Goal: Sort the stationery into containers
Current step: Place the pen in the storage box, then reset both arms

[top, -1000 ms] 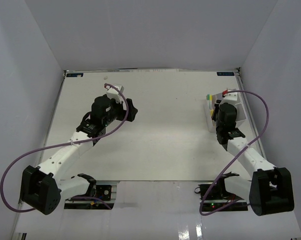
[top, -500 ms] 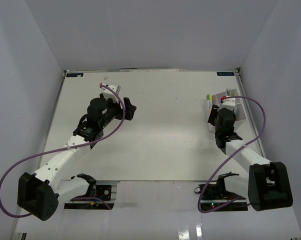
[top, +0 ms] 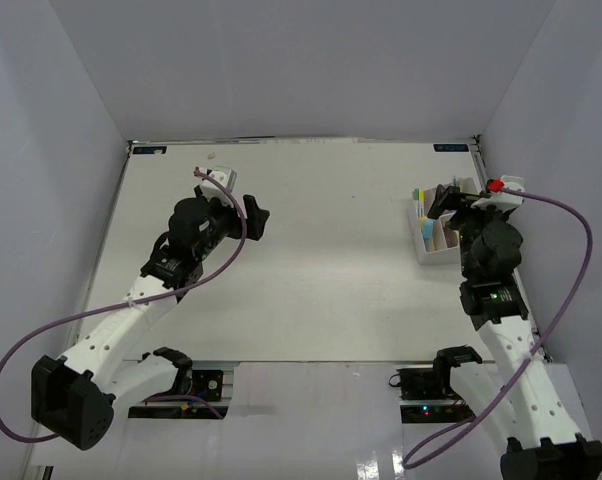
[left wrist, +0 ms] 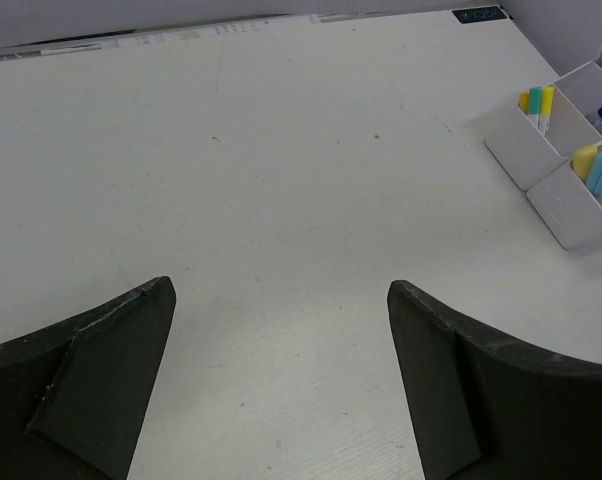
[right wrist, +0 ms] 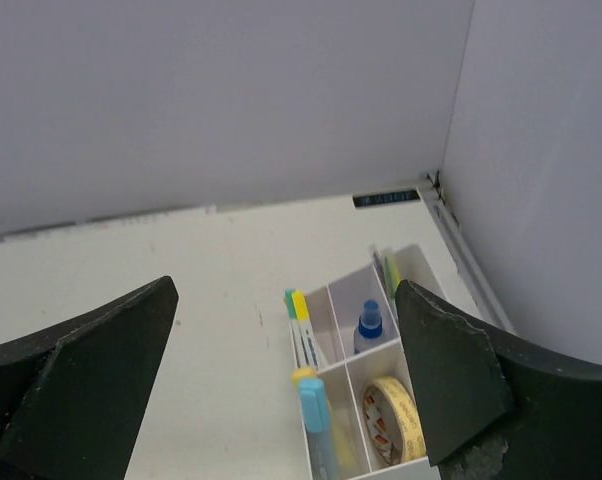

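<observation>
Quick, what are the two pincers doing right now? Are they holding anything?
Left pincer: open, holding nothing.
Right pincer: open, holding nothing.

One white organizer box (right wrist: 418, 272) is in view, with five of its compartments showing from the right wrist camera. They hold two capped markers (right wrist: 297, 305), one teal and one yellow, one blue bottle (right wrist: 368, 325), one tape roll (right wrist: 394, 420), one light-blue highlighter (right wrist: 314, 405) and one yellow piece (right wrist: 303, 374) too hidden to name.
</observation>
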